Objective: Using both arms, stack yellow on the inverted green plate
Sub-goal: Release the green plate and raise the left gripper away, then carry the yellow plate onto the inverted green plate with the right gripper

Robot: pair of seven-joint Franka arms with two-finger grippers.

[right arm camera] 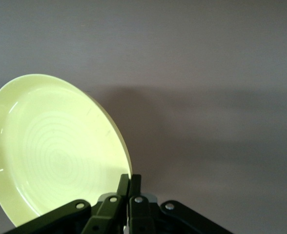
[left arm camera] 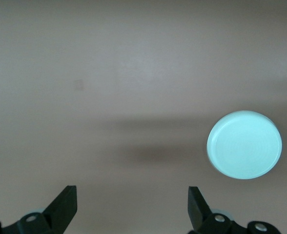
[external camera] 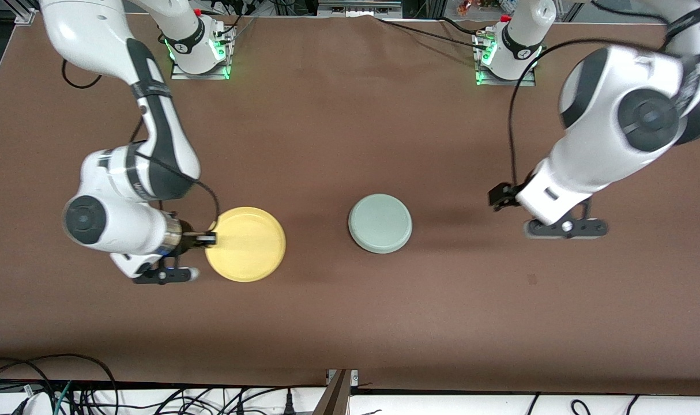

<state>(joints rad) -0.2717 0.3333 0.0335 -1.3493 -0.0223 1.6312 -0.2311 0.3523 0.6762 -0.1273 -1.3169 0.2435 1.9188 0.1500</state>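
Yellow plate (external camera: 245,244) right way up toward the right arm's end of the table, about level with the green plate (external camera: 380,223) in depth, maybe a touch nearer the front camera. Pinched at its rim by the right gripper (external camera: 207,238); jaws closed almost fully on the thin edge, per right wrist view (right arm camera: 129,187). Plate (right arm camera: 55,151) looks tilted there, held well clear of the table.

Handling guess: rigid, light, smooth and probably slick; rim grip off-centre, so likely to droop or pivot if swung fast. Best hold at the raised rim, as now.

Green plate upside down, base up, mid-table, well apart from the yellow one. Flat underside looks a fair landing spot, though smooth, so yellow may slide if set down off-centre.

Left gripper (external camera: 500,196) in the air over bare brown table (external camera: 327,317) toward the left arm's end, moving fast. Jaws wide apart, holding nothing, seen in left wrist view (left arm camera: 133,207), green plate (left arm camera: 244,145) off to one side there.
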